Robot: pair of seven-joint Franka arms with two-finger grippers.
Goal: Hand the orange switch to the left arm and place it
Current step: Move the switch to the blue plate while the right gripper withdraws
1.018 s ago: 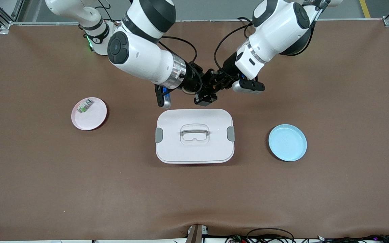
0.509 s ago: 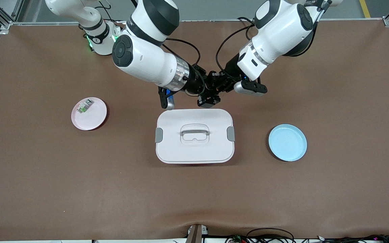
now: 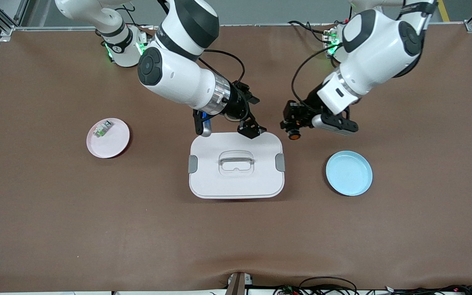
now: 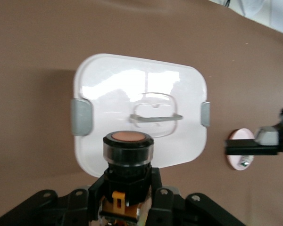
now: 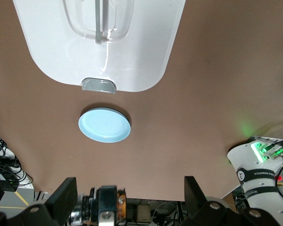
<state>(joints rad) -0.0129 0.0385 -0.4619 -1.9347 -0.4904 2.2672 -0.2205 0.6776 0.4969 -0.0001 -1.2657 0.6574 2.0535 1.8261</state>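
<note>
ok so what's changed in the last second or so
The right gripper let go of the orange switch and opened over the box. The left gripper took it and carried it toward the blue plate. Box and both plates stayed put.

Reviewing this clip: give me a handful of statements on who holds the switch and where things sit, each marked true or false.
1. The left gripper is shut on the orange switch. True.
2. The right gripper is shut on the switch. False: it is open and holds nothing, over the edge of the box.
3. The switch lies on the blue plate. False: that plate holds nothing.
4. The small green-and-silver part lies on the pink plate. True.
5. The box lid is off. False: it is on.
</note>
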